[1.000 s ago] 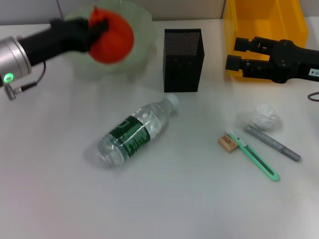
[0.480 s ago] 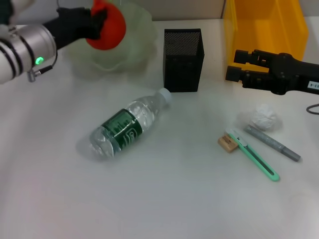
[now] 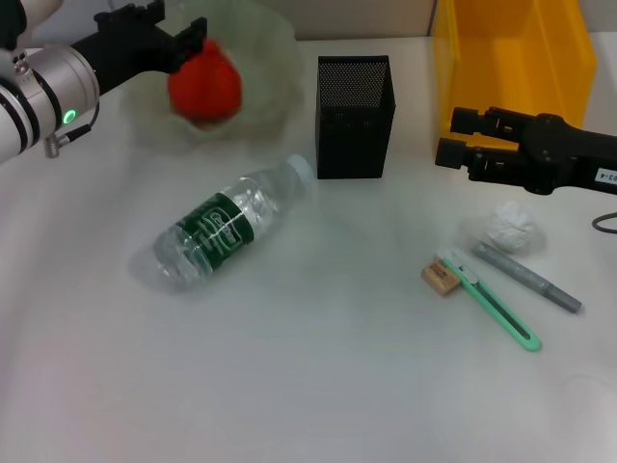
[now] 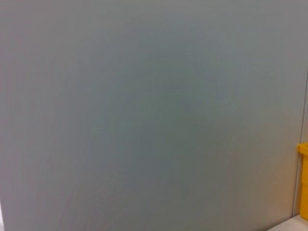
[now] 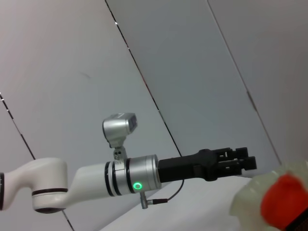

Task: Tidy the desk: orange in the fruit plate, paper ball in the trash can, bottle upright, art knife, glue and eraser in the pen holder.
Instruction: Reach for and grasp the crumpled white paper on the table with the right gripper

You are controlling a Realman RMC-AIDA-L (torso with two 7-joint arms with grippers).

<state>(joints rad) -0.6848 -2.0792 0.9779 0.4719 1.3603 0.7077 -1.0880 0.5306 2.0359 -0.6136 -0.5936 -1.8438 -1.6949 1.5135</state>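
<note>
We had the orange sitting in the fruit plate, left gripper jaws spread just above it, so standing the bottle upright looked next.

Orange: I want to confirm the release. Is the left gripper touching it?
Apart. The right wrist view shows a clear gap between the left gripper and the orange.

The orange sits in the fruit plate at the back left of the worktop, with the pen holder to its right. The bottle lies on its side in front of them — and over to the right, the paper ball, glue, art knife and eraser lie close together.
</note>
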